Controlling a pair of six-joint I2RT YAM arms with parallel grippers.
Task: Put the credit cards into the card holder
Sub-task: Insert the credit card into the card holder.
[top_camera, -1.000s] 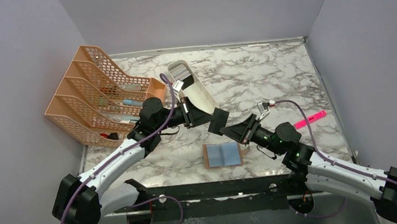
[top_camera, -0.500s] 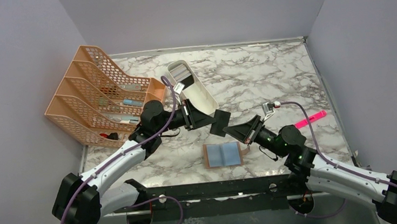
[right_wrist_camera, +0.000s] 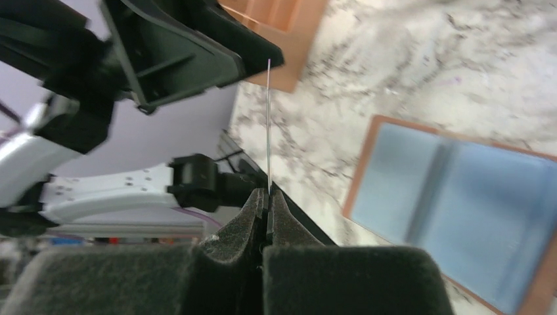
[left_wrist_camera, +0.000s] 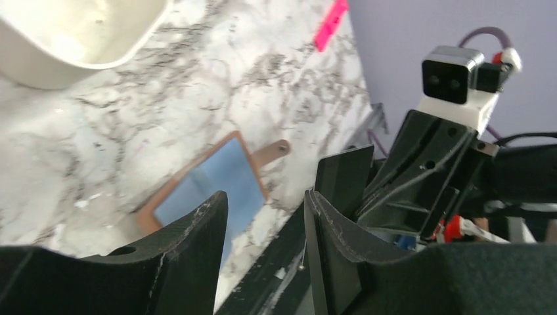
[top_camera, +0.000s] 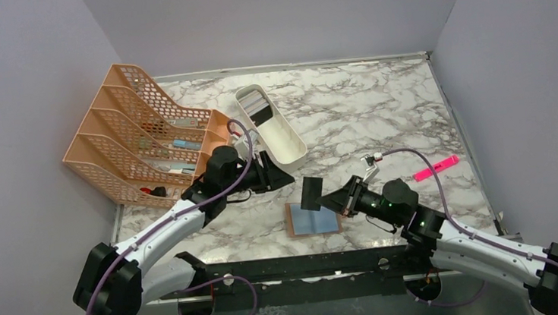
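Note:
A black credit card (top_camera: 312, 193) hangs upright over the table, and my right gripper (top_camera: 327, 200) is shut on its right edge. In the right wrist view this card (right_wrist_camera: 268, 125) shows edge-on as a thin line rising from the closed fingertips (right_wrist_camera: 261, 199). My left gripper (top_camera: 287, 178) stands open just left of the card, apart from it, with nothing between its fingers (left_wrist_camera: 197, 243). The card holder (top_camera: 313, 218) lies open and flat below the card, tan-edged with blue pockets (left_wrist_camera: 217, 184). More credit cards (top_camera: 254, 101) sit in the far end of the white tray.
The white oblong tray (top_camera: 283, 136) lies behind the left gripper. An orange mesh file rack (top_camera: 134, 143) stands at the left wall. A pink highlighter (top_camera: 437, 167) lies on the marble at the right. Grey walls close three sides.
The left gripper let go of the black card and moved down. The right gripper shut on the card and carried it down toward the open card holder.

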